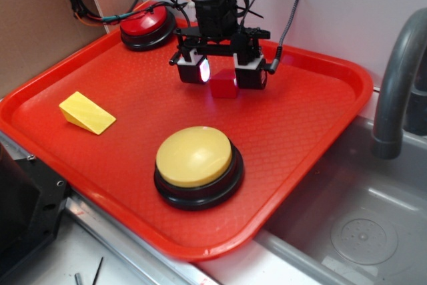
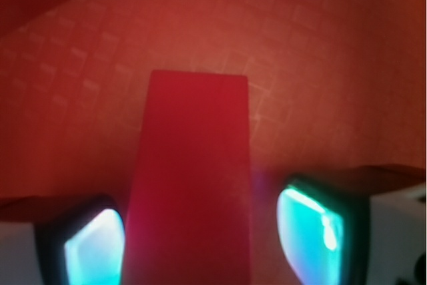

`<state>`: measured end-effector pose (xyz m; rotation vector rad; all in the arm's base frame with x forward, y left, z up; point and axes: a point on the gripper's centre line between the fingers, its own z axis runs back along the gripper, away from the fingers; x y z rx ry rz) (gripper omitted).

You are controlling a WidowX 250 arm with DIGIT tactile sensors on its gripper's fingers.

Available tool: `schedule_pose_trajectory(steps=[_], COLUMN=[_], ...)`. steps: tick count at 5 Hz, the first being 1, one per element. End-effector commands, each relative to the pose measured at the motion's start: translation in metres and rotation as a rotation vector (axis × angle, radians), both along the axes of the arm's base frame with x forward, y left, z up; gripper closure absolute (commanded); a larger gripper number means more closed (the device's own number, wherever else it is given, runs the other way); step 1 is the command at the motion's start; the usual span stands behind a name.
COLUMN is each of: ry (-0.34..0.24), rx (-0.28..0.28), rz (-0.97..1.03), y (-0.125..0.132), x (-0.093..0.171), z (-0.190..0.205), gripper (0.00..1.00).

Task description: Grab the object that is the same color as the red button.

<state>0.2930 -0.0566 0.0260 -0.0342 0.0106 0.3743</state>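
On the far left of the red tray lies the yellow wedge, well apart from the work and no obstacle. Behind it, near the tray's back rim, sits the red button, whose colour marks the target: the small red wedge block, resting on the tray floor towards the back, right of the button. The gripper is lowered over that block with its fingers spread, one on either side; the wrist view shows the red block running up between the two pads, with a clear gap at the right pad and the left one close, though contact there cannot be judged. The step in hand looks like the final approach before the grasp, so the next move calls for closing squarely on the block's flanks, then lifting. The yellow button stands nearer the camera, well clear, and the tray's right rim and the sink beyond lie far off, leaving open room to rise.
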Motion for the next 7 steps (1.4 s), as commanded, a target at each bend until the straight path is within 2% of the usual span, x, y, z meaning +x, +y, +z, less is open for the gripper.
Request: schedule_pose_trajectory(steps=[1, 2, 3, 4, 5, 7], ry=[-0.048, -0.061, -0.064, -0.051, -0.040, -0.049], rx=[0.006, -0.016, 0.026, 0.051, 0.068, 0.079], rz=[-0.166, -0.303, -0.375, -0.341, -0.307, -0.309], y=[0.007, 0.018, 0.040, 0.056, 0.065, 0.065], x=[-0.011, -0.030, -0.066, -0.088, -0.100, -0.093], z=[0.052, 0.098, 0.147, 0.170, 0.182, 0.177], gripper=[1.00, 1.00, 1.00, 1.00, 1.00, 1.00])
